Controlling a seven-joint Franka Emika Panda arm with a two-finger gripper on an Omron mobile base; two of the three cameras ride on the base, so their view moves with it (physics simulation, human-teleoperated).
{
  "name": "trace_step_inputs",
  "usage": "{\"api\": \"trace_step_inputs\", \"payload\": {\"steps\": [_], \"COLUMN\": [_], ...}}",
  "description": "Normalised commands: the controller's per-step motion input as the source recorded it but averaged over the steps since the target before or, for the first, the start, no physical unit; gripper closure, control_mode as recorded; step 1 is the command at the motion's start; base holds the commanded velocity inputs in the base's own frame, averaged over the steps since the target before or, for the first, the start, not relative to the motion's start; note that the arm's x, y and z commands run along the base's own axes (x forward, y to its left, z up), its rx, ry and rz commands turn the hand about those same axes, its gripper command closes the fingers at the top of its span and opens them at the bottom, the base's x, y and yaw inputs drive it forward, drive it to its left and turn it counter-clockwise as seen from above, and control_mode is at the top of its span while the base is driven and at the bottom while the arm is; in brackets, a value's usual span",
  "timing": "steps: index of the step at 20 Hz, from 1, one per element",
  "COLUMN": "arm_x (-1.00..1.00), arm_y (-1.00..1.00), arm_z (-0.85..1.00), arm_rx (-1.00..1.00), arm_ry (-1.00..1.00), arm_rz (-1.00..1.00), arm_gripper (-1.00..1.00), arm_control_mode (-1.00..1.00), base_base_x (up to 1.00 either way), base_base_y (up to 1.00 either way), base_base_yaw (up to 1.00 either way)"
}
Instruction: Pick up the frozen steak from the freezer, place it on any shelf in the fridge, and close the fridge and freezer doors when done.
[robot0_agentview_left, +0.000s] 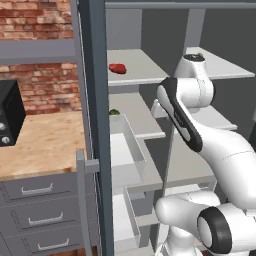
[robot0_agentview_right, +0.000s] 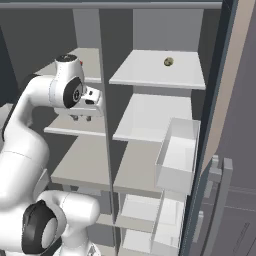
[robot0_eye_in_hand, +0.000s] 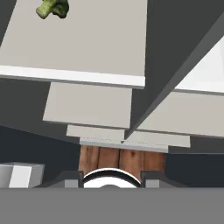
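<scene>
The frozen steak (robot0_agentview_left: 117, 68) lies dark red on the top shelf of the freezer (robot0_agentview_left: 131, 65), near the middle. Both doors stand open: the freezer door (robot0_agentview_left: 95, 125) edge-on, the fridge door (robot0_agentview_right: 235, 125) at the right. My gripper (robot0_agentview_right: 81, 119) hangs fingers-down in front of the freezer's second shelf, below the steak's level. It is open, with nothing between its tips (robot0_eye_in_hand: 109, 179). The fridge's top shelf (robot0_agentview_right: 150, 75) is a wide pale board carrying a small olive-brown ball (robot0_agentview_right: 168, 61). In the left base view my own arm hides the hand.
A small green item (robot0_eye_in_hand: 52, 8) sits on the freezer's second shelf (robot0_agentview_left: 114, 112). White door bins (robot0_agentview_left: 127, 150) (robot0_agentview_right: 177, 155) jut from both open doors. Left of the unit are a wooden counter (robot0_agentview_left: 45, 145), a black microwave (robot0_agentview_left: 10, 120) and grey drawers.
</scene>
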Motion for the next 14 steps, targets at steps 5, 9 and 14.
{"api": "trace_step_inputs", "payload": {"steps": [5, 9, 14], "arm_x": [-0.19, -0.5, -0.44], "arm_y": [0.0, 0.0, 0.0], "arm_z": [0.0, 0.0, 0.0], "arm_rx": [0.0, 0.0, 0.0], "arm_ry": [-0.03, -0.17, -0.12], "arm_rz": [0.0, 0.0, 0.0], "arm_gripper": [-1.0, -1.0, -1.0], "arm_control_mode": [-1.0, -1.0, -1.0], "base_base_x": [0.0, 0.0, 0.0], "base_base_y": [0.0, 0.0, 0.0], "base_base_yaw": [0.0, 0.0, 0.0]}}
